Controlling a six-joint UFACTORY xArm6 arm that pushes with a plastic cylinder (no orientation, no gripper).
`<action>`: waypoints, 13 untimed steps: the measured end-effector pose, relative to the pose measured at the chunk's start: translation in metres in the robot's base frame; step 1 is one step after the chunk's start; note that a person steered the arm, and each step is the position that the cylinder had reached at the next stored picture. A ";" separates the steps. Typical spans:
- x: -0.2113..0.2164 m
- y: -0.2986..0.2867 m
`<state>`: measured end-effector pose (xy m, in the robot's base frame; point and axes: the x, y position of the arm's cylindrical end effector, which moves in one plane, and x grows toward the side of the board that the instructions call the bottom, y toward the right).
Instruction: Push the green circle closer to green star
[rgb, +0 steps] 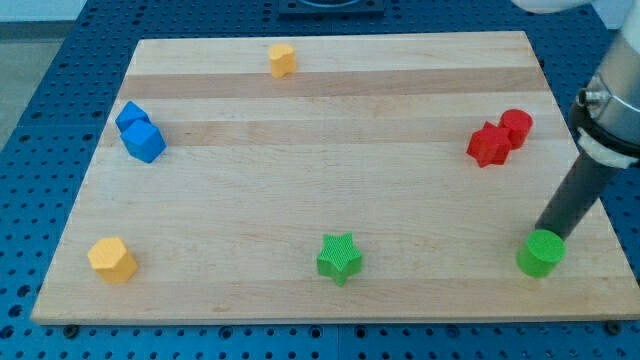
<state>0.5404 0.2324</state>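
**Rod meets the green circle at the table's lower right**

The arm (612, 100) enters from the view's upper right, a pale grey collar giving way to a straight dark rod that slants down and toward the view's left. The tip (541, 235) sits at the upper edge of the green circle (540, 253), seemingly touching it (the block's top hides the very end, so contact cannot be confirmed). The arm carries no hand, so there is nothing to read as wide, narrow or holding; the rod alone meets the block.

The green circle is a short ribbed cylinder near the table's (300, 190) lower right corner. The green star (339, 258) lies well apart from it, toward the view's left, near the bottom edge at about mid-width; its sides show the same fine ridged texture.

The table is pale wood in lengthwise planks, resting on a blue perforated base (40, 120). Two red blocks (499, 138) touch at the right, one round, one star-like. Two blue blocks (139, 132) huddle together at the left. A yellow block (282, 60) sits near the top edge, and an orange-yellow hexagonal block (111, 260) at the lower left.
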 end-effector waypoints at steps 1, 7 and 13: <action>-0.007 0.019; 0.024 -0.052; 0.021 -0.176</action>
